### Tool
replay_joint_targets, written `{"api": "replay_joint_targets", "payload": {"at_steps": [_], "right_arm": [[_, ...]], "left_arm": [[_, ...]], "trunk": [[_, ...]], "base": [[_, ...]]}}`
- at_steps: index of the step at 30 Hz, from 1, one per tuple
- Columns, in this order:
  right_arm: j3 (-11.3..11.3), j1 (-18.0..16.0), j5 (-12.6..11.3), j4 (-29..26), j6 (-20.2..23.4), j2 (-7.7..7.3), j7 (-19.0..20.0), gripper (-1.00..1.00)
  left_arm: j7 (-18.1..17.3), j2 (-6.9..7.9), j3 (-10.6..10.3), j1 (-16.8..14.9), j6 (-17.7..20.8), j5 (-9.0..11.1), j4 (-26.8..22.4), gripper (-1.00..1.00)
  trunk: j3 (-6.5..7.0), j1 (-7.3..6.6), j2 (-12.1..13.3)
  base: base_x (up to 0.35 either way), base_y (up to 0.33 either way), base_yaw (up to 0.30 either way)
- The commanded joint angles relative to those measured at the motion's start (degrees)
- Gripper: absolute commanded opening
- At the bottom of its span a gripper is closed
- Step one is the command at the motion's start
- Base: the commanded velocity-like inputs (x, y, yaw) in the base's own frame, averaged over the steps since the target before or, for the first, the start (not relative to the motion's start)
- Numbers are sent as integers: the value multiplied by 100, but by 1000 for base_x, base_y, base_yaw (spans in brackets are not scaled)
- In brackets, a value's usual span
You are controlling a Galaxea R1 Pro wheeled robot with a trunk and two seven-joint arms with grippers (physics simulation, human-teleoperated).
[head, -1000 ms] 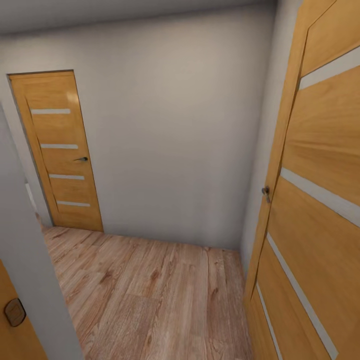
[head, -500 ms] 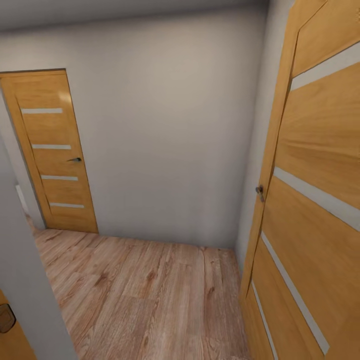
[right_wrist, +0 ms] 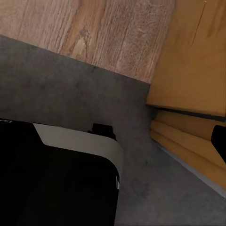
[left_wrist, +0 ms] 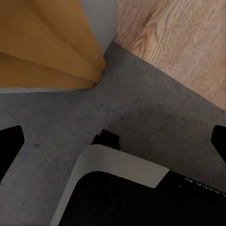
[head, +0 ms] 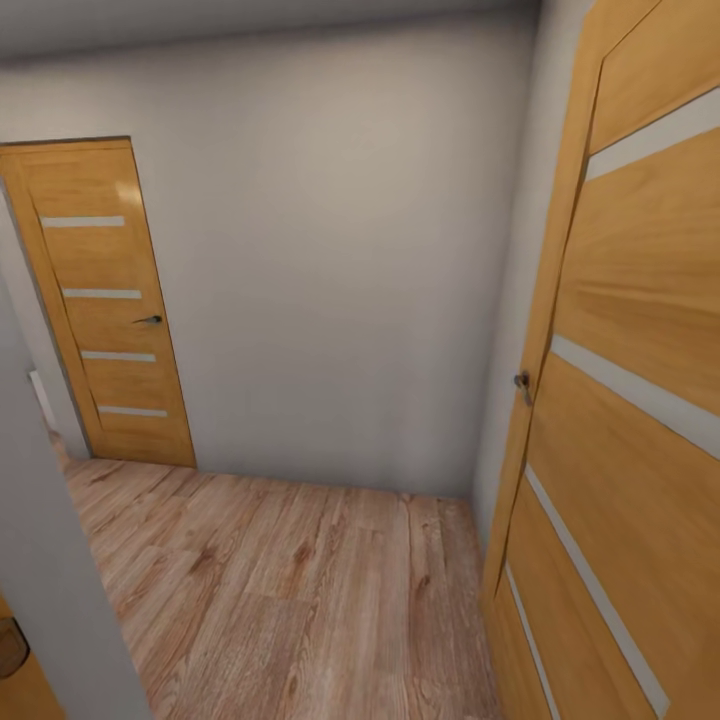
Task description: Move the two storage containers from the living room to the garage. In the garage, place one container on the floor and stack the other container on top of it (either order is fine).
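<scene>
Facing slatted oak doors (head: 110,300), plank flooring (head: 290,590)

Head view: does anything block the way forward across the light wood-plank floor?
Ahead, the wood-plank floor ends at a plain cream wall. A shut orange wood door with pale stripes stands at far left; a similar door stands close on the right. No red-orange bins are visible here.
</scene>
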Motion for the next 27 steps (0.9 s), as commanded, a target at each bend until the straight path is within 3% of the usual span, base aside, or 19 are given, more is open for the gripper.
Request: {"api": "replay_joint_targets", "payload": {"at_steps": [1, 15, 27], "right_arm": [[50, -7, -57, 17, -35, 3, -1, 100], [33, -7, -69, 17, -44, 3, -55, 100], [24, -7, -93, 17, -42, 4, -67, 100]], "left_arm": [[4, -1, 44, -4, -18, -1, 4, 100], [5, -1, 48, -4, -18, 13, 4, 100], [5, -1, 49, -4, -15, 21, 4, 100]], "trunk": [[-7, 2, -5], [-7, 2, -5], [-7, 2, -5]], "base": [[85, 74, 0], [9, 8, -7], [0, 0, -127]]}}
